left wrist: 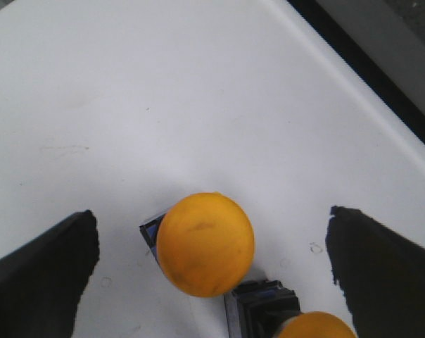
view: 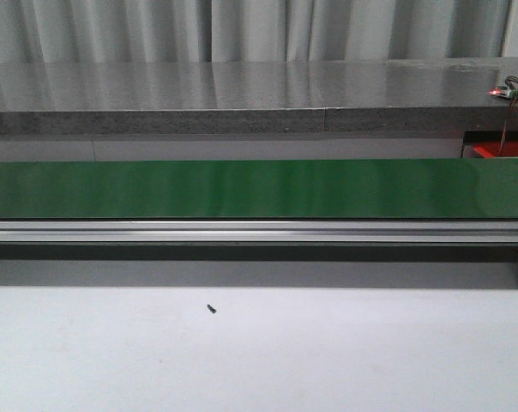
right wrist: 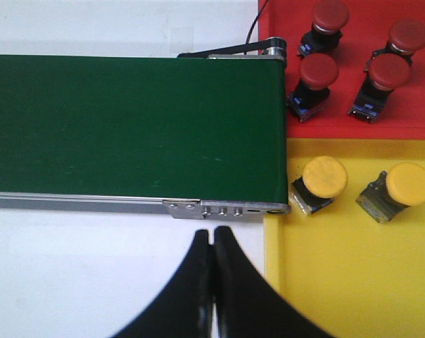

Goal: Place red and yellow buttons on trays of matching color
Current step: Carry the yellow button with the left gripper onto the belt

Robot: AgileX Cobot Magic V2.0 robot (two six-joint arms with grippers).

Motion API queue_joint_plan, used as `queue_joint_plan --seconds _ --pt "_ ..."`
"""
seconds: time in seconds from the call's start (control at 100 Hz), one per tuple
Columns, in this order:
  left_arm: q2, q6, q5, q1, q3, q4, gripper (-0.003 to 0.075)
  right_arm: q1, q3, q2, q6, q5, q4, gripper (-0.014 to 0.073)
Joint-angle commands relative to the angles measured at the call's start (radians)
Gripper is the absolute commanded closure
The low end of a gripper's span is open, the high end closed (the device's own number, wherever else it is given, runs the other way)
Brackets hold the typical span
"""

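Front view: a green belt [view: 242,189] runs left to right across the scene, with an aluminium rail [view: 242,232] along its near edge and a grey ledge [view: 242,94] beyond it. The white bench [view: 328,352] in front carries one small dark speck [view: 212,309]. At the far right a bit of red tray [view: 499,151] shows past the belt's end. Neither arm appears here.

Left wrist view: the left gripper [left wrist: 212,260] is spread wide, its dark fingers [left wrist: 40,282] on either side of a yellow button [left wrist: 205,244] lying on the bench (not touching it). A second yellow button [left wrist: 314,327] is just beside the first, cut off by the frame.

Right wrist view: the right gripper [right wrist: 212,243] is pressed together and holds nothing, hovering by the belt's end. Four red buttons [right wrist: 318,70] lie on the red tray; two yellow ones [right wrist: 324,176] lie on the yellow tray [right wrist: 339,282] beside it.
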Motion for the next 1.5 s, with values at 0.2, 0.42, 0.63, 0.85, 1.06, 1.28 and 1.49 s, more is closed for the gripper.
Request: queue_joint_plan --seconds 0.2,0.42,0.63,0.85,1.06,1.28,1.49 --pt "-0.027 -0.013 -0.061 0.005 -0.033 -0.009 0.0103 -0.001 -0.024 -0.017 -0.012 -0.048 0.015 0.0700" --pt "-0.026 -0.013 -0.063 0.014 -0.033 -0.009 0.0267 -0.001 -0.024 -0.017 -0.012 -0.048 0.015 0.0700" --pt "-0.026 -0.013 -0.048 0.014 -0.033 -0.013 0.0491 -0.001 -0.024 -0.017 -0.012 -0.048 0.015 0.0700" --pt "-0.044 -0.013 -0.017 0.014 -0.033 -0.017 0.0545 -0.001 -0.024 -0.017 -0.012 -0.048 0.015 0.0700" --pt "-0.138 -0.013 0.019 0.021 -0.033 -0.006 0.0545 -0.001 -0.024 -0.016 -0.012 -0.043 0.015 0.0700" --pt "-0.238 0.000 0.093 0.022 -0.033 -0.004 0.0545 -0.001 -0.024 -0.016 -0.012 -0.043 0.015 0.0700" --pt "-0.320 0.098 0.192 -0.001 -0.033 0.017 0.0545 -0.001 -0.024 -0.016 -0.012 -0.043 0.015 0.0700"
